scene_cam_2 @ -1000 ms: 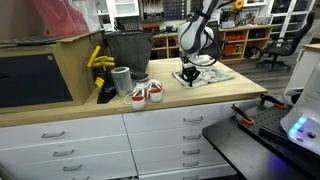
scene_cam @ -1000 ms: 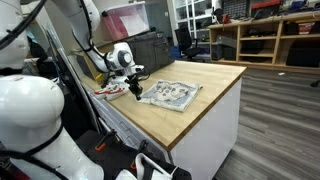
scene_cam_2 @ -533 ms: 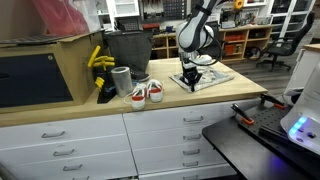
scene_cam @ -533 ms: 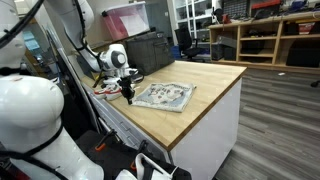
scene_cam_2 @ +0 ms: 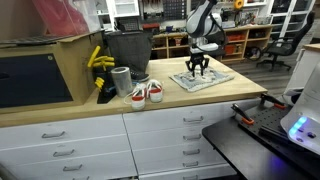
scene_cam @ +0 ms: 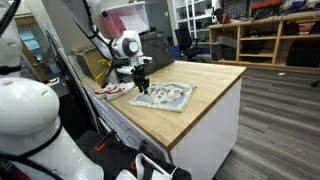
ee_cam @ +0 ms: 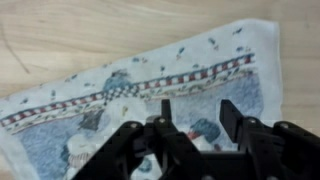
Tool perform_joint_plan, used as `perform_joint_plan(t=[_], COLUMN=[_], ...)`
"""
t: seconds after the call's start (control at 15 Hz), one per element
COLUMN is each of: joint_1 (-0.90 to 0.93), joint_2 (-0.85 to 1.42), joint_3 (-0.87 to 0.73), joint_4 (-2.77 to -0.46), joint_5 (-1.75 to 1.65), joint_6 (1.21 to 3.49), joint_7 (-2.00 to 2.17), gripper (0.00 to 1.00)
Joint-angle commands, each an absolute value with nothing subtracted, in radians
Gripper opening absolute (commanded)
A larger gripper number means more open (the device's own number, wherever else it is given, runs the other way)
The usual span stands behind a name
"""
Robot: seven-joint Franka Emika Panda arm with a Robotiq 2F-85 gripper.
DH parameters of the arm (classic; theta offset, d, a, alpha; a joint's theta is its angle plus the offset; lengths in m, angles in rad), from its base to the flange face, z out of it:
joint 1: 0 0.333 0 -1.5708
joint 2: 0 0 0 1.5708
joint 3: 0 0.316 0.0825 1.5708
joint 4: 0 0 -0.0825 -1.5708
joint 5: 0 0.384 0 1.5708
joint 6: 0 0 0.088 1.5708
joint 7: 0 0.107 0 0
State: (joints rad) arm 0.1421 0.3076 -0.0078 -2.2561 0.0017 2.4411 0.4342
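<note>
Gripper [scene_cam: 141, 89] hangs just over cloth [scene_cam: 170, 96], jaws apart, nothing btwn them. Cloth lies flat on counter [scene_cam: 215, 80], w/ no grip on it. Spreading looks done; I judge more cloth handling left.

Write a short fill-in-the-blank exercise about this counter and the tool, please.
1. The cloth lies on a ____ counter.
2. The tool is over the cloth with its jaws ____.
3. Beside the grey cup stands a pair of ____.
Missing words: wooden; open; shoes.
</note>
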Motion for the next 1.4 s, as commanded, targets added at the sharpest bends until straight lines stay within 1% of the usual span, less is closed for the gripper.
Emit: perform_joint_plan(t=[0.0, 0.13, 0.2, 0.27, 0.33, 0.4, 0.53, 0.6, 0.73, 0.8, 1.0, 1.07, 1.33], joint_1=[0.102, 0.09, 0.09, 0.093, 0.096, 0.099, 0.098, 0.092, 0.08, 0.074, 0.063, 0.063, 0.063], joint_2=[0.352, 0.409, 0.441, 0.468, 0.499, 0.527, 0.581, 0.606, 0.647, 0.661, 0.689, 0.696, 0.73], joint_3=[-0.054, -0.082, -0.095, -0.109, -0.123, -0.137, -0.157, -0.162, -0.17, -0.172, -0.175, -0.178, -0.191], joint_4=[-2.132, -2.057, -2.021, -1.992, -1.959, -1.927, -1.865, -1.834, -1.775, -1.748, -1.694, -1.681, -1.631], joint_5=[-0.01, -0.015, -0.015, -0.015, -0.011, -0.005, 0.007, 0.012, 0.022, 0.027, 0.035, 0.033, 0.02], joint_6=[2.373, 2.348, 2.334, 2.331, 2.328, 2.316, 2.304, 2.298, 2.275, 2.266, 2.286, 2.295, 2.296], joint_7=[0.45, 0.487, 0.508, 0.545, 0.584, 0.625, 0.703, 0.731, 0.773, 0.791, 0.829, 0.842, 0.897], gripper=[0.86, 0.99, 1.0, 0.77, 0.71, 0.71, 0.56, 0.47, 0.33, 0.25, 0.03, 0.0, 0.0])
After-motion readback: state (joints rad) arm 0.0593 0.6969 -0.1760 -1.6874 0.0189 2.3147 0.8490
